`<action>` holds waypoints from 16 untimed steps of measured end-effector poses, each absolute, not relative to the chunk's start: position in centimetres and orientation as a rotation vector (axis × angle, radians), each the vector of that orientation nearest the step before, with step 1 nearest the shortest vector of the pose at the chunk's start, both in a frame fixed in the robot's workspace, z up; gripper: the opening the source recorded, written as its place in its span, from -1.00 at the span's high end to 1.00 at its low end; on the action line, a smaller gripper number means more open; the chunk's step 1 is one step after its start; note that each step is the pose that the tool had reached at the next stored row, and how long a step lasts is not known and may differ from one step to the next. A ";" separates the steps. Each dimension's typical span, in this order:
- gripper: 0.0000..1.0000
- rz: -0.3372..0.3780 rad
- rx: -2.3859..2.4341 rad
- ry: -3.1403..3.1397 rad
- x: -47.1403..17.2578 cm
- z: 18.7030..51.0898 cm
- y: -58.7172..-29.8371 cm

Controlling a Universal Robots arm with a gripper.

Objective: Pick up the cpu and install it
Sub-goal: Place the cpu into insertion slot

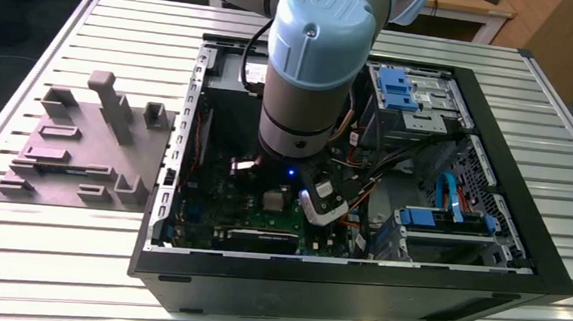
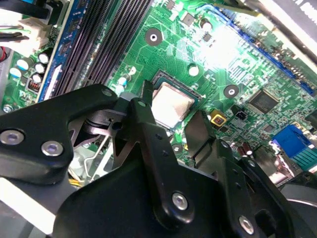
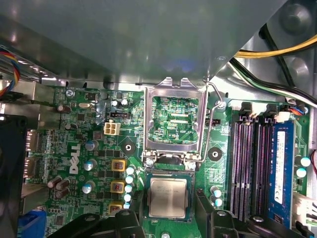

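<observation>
The cpu (image 3: 168, 198) lies flat in its socket (image 3: 192, 196), the hinged metal frame (image 3: 147, 124) tipped open on its far side. The claw (image 3: 168, 212) straddles it, parted, seemingly clear of both edges. Any lift should go straight up, without nudging the chip sideways.

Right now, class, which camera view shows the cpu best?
The first wrist view: the cpu faces the camera squarely, metal top whole. The second wrist view shows it slanted, partly behind the gripper; the exterior view, a small pale square.
</observation>
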State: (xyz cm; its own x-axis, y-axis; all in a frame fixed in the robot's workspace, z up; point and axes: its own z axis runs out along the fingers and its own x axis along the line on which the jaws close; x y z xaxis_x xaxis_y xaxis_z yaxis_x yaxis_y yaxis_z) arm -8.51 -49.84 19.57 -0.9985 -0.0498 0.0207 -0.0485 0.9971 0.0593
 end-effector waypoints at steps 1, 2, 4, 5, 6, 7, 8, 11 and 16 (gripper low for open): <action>-0.07 -0.092 0.072 -3.117 -8.5 19.5 -49.8; -0.07 -0.092 0.064 -3.118 -8.5 19.5 -49.8; -0.07 -0.092 0.053 -3.118 -8.5 19.4 -49.8; -0.07 -0.092 0.052 -3.118 -8.5 19.3 -49.8; -0.07 -0.092 0.052 -3.118 -8.4 19.2 -49.8; -0.07 -0.092 0.052 -3.118 -8.4 19.2 -49.8; -0.07 -0.092 0.052 -3.118 -8.4 19.1 -49.8; -0.07 -0.092 0.052 -3.118 -8.4 19.0 -49.8; -0.07 -0.092 0.052 -3.118 -8.4 18.9 -49.8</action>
State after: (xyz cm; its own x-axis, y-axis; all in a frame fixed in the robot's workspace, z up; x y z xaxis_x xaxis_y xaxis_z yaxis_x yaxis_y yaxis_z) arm -8.40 -49.85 18.87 -0.9992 -0.0342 0.0209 -0.0329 0.9977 0.0592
